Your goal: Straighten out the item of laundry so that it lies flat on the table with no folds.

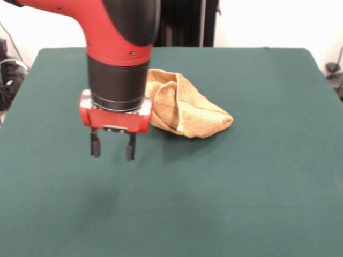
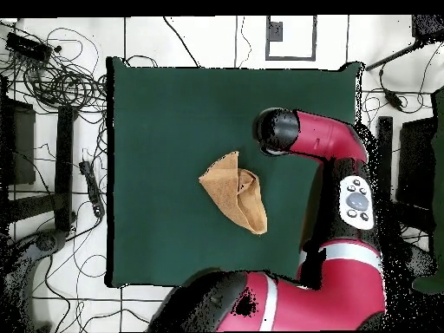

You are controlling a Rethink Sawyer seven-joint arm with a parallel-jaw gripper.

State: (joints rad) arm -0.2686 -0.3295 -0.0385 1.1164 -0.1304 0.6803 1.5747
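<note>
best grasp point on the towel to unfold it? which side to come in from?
Probably the free pointed corner of the towel, the tip toward the picture's right in the front view. It lies thin on the table, away from the bunched folds beside the open gripper. Come straight down from above and pinch it.

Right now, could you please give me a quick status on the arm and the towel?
End effector open, empty, above bare table. Towel bunched and folded, beside and behind it, untouched. Nothing in the way.
</note>
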